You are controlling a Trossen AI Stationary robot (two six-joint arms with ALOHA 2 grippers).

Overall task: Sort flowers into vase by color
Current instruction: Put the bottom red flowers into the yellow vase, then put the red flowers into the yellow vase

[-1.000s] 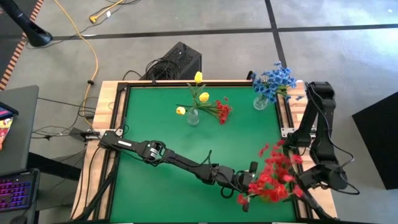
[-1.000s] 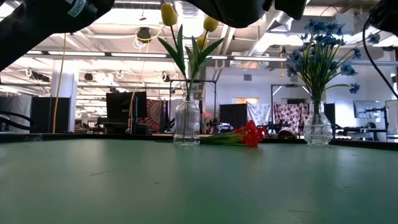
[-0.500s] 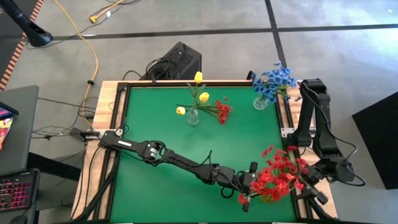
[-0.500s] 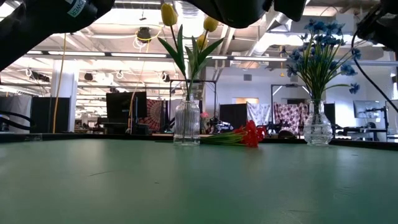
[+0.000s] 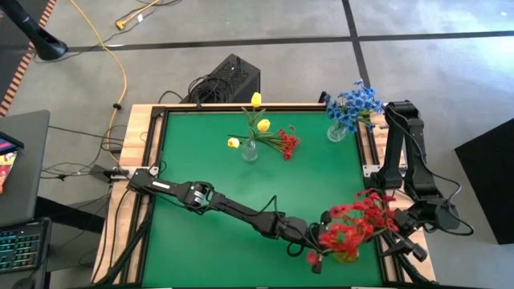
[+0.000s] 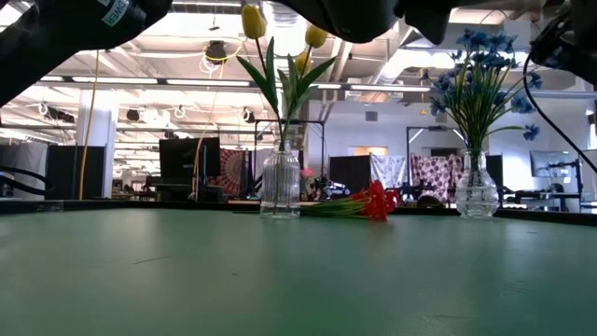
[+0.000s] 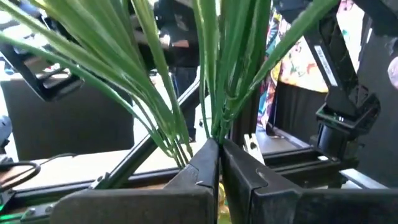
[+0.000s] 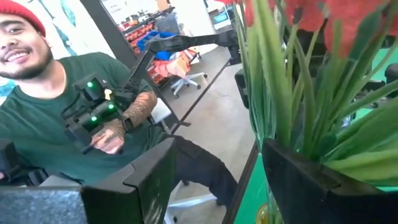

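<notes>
Two grippers working near table's front-right corner. My left gripper (image 7: pixel 219 163) is pinching thin green stems of the red flowers (image 5: pixel 353 227), fingers clenched on them; stems standing roughly upright, blooms fanning up. My right gripper (image 8: pixel 217 177) is sitting beside same bunch w/ fingers spread wide. No legible writing.

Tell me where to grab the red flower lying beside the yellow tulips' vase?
By its thin green stem, straight down from above. The red sprig lies flat on the table, blooms pointing away from the tulip vase, so the stem is the bare, firm part; blooms would squash. The left tool is busy holding the red bunch.
</notes>
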